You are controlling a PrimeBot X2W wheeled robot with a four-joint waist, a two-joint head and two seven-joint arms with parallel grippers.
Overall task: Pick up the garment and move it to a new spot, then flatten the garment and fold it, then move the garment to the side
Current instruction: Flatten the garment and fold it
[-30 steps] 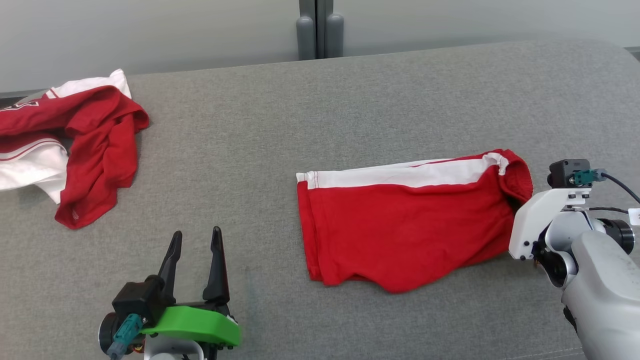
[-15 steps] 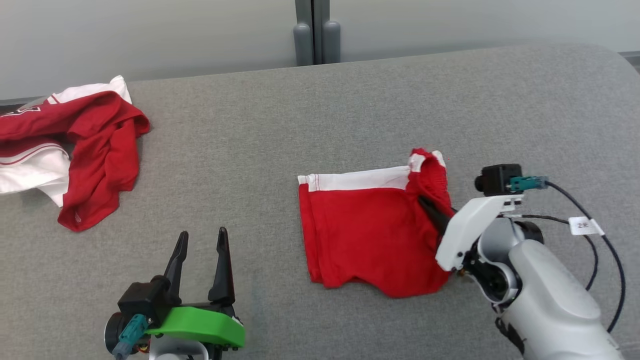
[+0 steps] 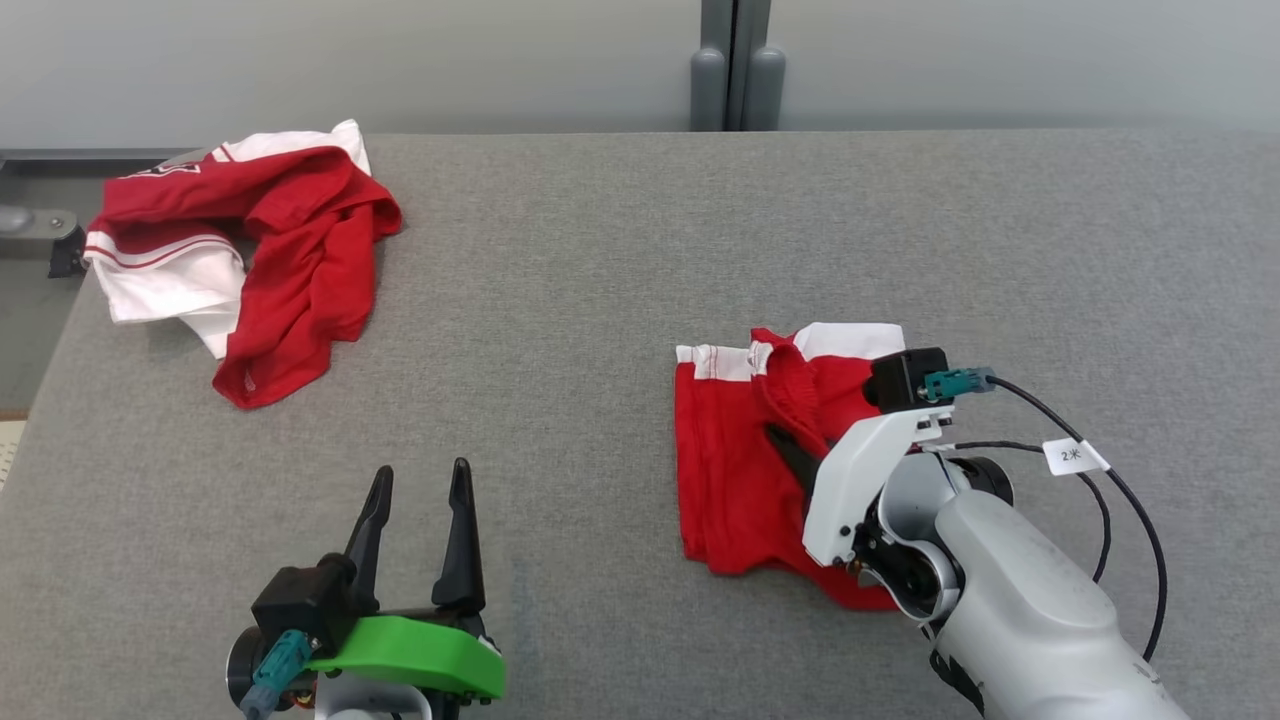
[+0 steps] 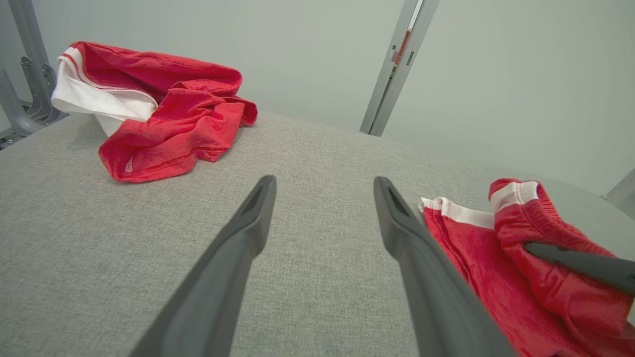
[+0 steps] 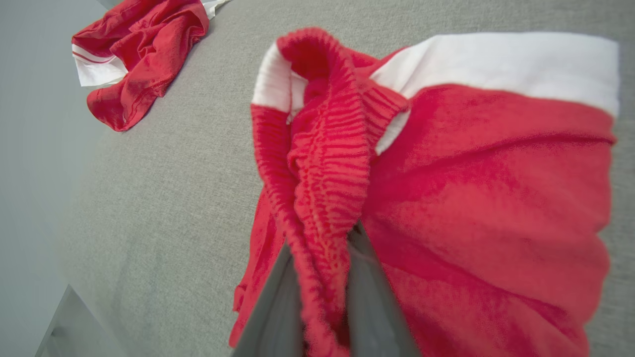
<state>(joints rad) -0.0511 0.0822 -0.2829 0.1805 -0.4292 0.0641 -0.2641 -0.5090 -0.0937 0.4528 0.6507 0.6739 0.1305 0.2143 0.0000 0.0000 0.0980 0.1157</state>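
The garment (image 3: 735, 470) is a pair of red shorts with a white side stripe, lying on the grey table (image 3: 600, 300) right of centre. My right gripper (image 3: 785, 445) is shut on its elastic waistband (image 5: 325, 163), which is lifted and drawn over the rest of the shorts toward their leg end. The shorts lie partly doubled over. In the left wrist view the shorts (image 4: 496, 258) sit to the right. My left gripper (image 3: 418, 490) stands open at the lower left, above bare table, with nothing between its fingers (image 4: 238, 248).
A second red and white garment (image 3: 260, 235) lies crumpled at the table's far left corner. The table's left edge (image 3: 45, 380) drops off beside it. A grey post (image 3: 738, 65) stands behind the far edge. A cable (image 3: 1120, 490) loops off my right wrist.
My right gripper has carried the waistband leftward over the shorts, halving their spread. The head camera has turned, shifting the whole scene right. The left gripper has kept its place.
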